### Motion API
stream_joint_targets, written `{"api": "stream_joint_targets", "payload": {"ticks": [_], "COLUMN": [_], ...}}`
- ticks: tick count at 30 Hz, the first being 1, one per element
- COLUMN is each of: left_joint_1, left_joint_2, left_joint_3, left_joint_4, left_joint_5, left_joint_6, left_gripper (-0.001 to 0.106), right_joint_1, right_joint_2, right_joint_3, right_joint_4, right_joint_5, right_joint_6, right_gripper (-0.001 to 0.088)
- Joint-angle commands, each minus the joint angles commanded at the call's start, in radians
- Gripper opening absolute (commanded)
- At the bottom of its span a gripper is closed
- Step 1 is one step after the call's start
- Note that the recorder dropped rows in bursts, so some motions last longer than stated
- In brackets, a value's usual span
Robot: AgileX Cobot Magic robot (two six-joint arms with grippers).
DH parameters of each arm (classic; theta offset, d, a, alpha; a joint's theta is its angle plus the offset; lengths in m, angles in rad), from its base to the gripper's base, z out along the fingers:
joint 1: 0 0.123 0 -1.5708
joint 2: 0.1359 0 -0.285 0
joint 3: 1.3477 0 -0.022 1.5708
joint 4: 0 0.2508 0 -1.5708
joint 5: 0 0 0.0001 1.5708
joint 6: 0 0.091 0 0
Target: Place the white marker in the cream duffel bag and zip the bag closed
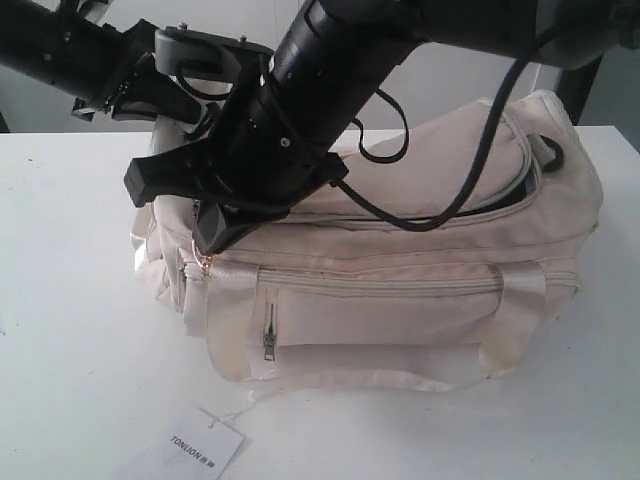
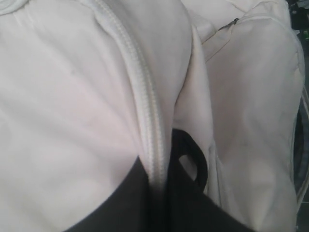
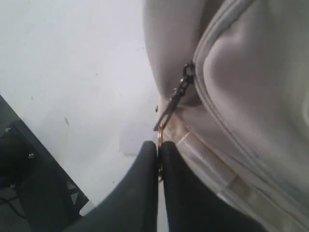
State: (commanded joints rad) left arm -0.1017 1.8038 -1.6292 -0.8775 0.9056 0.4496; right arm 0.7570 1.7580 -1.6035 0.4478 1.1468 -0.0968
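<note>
Bag [image 1: 400, 300] lies on table [image 1: 80, 300], top zip [image 1: 525, 190] gaping at its right end in ext view. L gripper [image 2: 159, 195] is at the zip; can't tell if it's clamped. R gripper [image 3: 158, 151] is pinched tight on pull [image 3: 174, 99] at bag's left end. Marker not visible, prob inside. Best to drag pull along the zip's line, not upward, w/ L side keeping fabric taut

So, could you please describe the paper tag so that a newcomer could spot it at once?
Find the cream duffel bag lying on the white table in the exterior view. On the table in front of the bag, at the picture's bottom edge, lies the hang tag. It alone is a flat white card with dark printed lettering.
</note>
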Motion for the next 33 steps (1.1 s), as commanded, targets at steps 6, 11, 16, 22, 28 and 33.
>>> {"api": "stream_joint_targets", "payload": {"ticks": [6,11,16,22,28,33], "left_joint_1": [0.0,0.0,0.0,0.0,0.0,0.0], "left_joint_2": [0.0,0.0,0.0,0.0,0.0,0.0], "left_joint_3": [0.0,0.0,0.0,0.0,0.0,0.0], "left_joint_4": [0.084,0.157,0.196,0.202,0.216,0.257], "left_joint_5": [-0.004,-0.008,-0.015,-0.021,-0.021,-0.022], "left_joint_6": [0.0,0.0,0.0,0.0,0.0,0.0], "left_gripper": [0.0,0.0,0.0,0.0,0.0,0.0], "right_joint_1": [0.0,0.0,0.0,0.0,0.0,0.0], "right_joint_2": [-0.011,-0.047,-0.083,-0.092,-0.092,-0.092], "right_joint_3": [0.0,0.0,0.0,0.0,0.0,0.0], "right_joint_4": [-0.037,-0.12,-0.235,-0.329,-0.361,-0.361], "right_joint_5": [0.011,-0.027,-0.05,-0.007,0.041,0.074], "right_joint_6": [-0.013,0.005,0.022,0.032,0.032,0.032], "right_gripper": [0.0,0.0,0.0,0.0,0.0,0.0]}}
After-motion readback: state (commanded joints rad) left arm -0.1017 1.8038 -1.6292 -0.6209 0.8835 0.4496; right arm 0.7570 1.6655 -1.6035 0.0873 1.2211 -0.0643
